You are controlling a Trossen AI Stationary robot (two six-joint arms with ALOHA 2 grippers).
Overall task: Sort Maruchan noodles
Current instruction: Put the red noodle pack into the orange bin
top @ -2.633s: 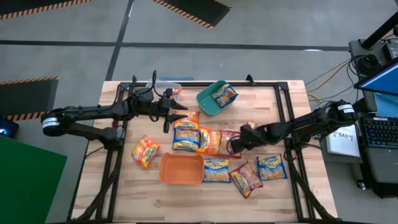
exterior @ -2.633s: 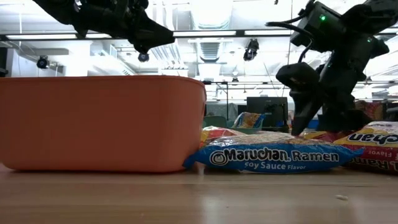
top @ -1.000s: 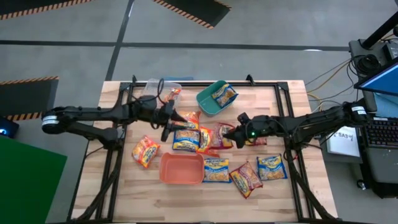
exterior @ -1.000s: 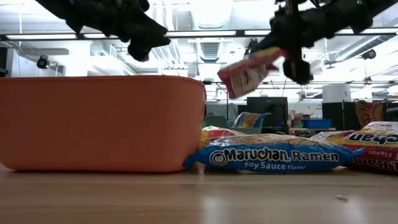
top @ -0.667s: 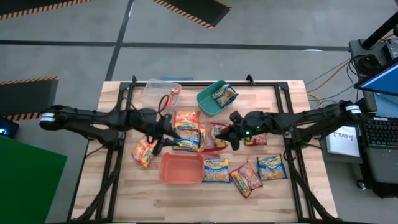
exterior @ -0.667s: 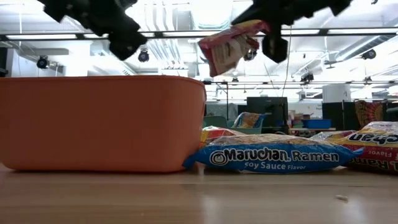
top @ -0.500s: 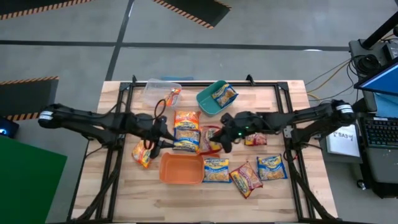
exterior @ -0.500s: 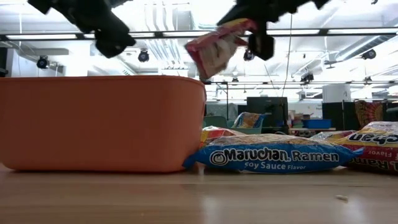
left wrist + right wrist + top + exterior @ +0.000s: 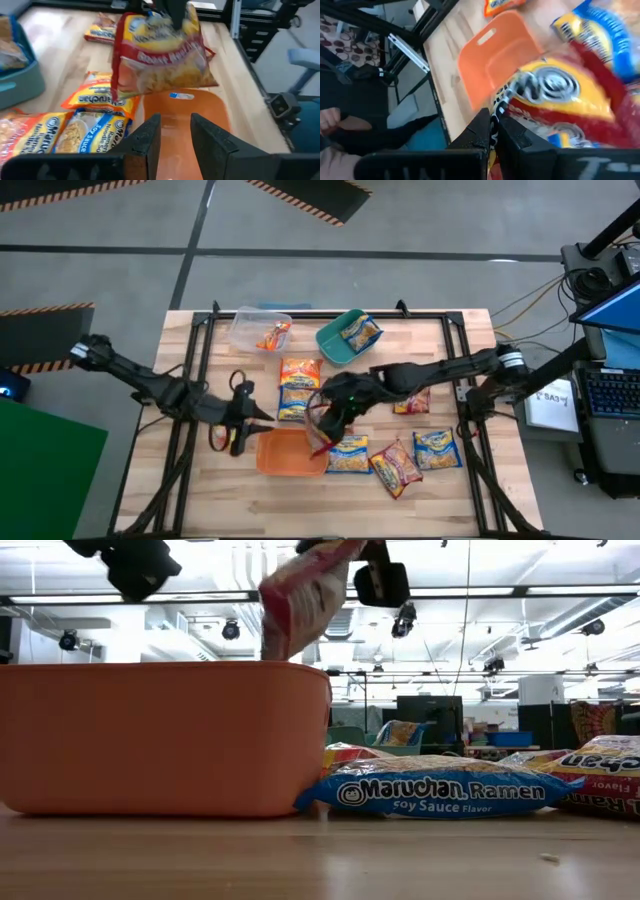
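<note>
A dark red Maruchan packet point(image 9: 160, 60) hangs over the orange tub point(image 9: 280, 460) near the table's front, with my right gripper point(image 9: 322, 420) shut on it. My left gripper point(image 9: 175, 122) stands open just left of the tub, fingers toward the packet and nothing between them. An orange packet point(image 9: 218, 437) lies on the table under that arm. More packets lie flat on the table: orange point(image 9: 300, 370), blue point(image 9: 296, 406), blue point(image 9: 348, 456), dark red point(image 9: 395, 468) and blue point(image 9: 437, 448). My right gripper pinches the dark red packet by its upper edge point(image 9: 520, 102) between its two fingers, coming from above and from the table's right. The packet hangs tilted below the fingers point(image 9: 300, 595), lifted clear, above the orange tub's opening.
A teal tub point(image 9: 330, 350) holding a packet point(image 9: 361, 332) and a clear tub point(image 9: 250, 330) holding an orange packet point(image 9: 273, 336) stand at the table's far edge. A black frame runs around the table. A blue packet point(image 9: 440, 790) lies right beside the orange tub.
My right gripper has carried the dark red packet up from the middle of the table, toward the left and near edge, until it hangs over the orange tub. My left gripper has gone toward the near edge and somewhat left, away from the packets at the middle.
</note>
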